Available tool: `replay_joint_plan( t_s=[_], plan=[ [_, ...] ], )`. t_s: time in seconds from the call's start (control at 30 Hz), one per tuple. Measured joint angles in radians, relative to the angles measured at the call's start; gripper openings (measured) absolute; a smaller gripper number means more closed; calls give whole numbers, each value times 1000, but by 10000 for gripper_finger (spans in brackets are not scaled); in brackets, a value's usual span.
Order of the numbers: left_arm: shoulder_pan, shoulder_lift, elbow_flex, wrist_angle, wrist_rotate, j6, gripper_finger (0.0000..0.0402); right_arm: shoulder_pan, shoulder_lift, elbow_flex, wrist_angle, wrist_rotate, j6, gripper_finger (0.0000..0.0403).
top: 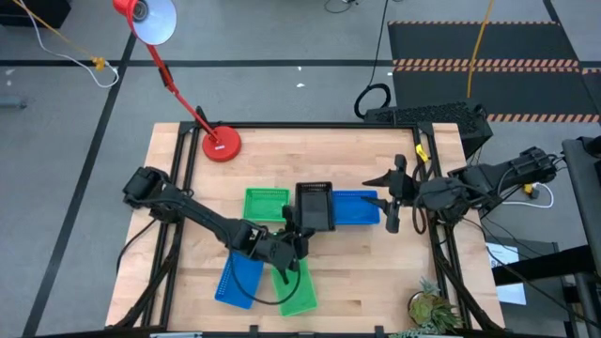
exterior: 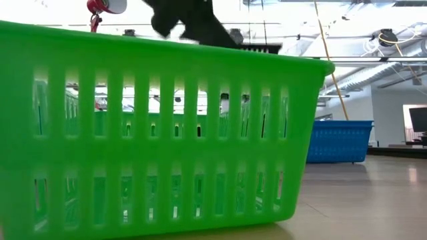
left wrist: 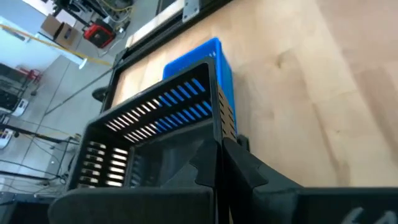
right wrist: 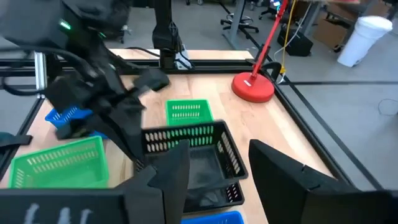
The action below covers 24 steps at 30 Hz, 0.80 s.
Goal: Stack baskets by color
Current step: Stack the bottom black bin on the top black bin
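A robotics lab or workshop, judging by the wooden worktable (top: 376, 282) on a black metal frame at centre, grey floor marked with tape lines, hazard-striped mat (top: 488, 64) at upper right, loose cables, and exposed ceiling ducts (exterior: 380, 70) in the low view.

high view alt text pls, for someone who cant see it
The left gripper is shut on the rim of a black basket mid-table. The open right gripper waits by a blue basket. Two green baskets and another blue one lie around.
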<state>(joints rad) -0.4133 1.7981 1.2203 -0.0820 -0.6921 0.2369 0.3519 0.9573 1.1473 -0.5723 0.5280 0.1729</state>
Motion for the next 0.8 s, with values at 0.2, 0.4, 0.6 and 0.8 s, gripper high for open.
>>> replay_joint_plan(
  t_s=[0.2,0.4,0.6,0.8],
  plan=[
    [40,0,-95,136,65,21,10,0,0,0,7,0,-22,160],
    [63,1,-166,224,103,38,7,0,0,0,7,0,-28,160],
    [65,1,-197,260,143,47,17,0,0,0,7,0,-28,160],
    [73,1,-206,263,144,49,7,0,1,0,12,0,-29,160]
  ],
)
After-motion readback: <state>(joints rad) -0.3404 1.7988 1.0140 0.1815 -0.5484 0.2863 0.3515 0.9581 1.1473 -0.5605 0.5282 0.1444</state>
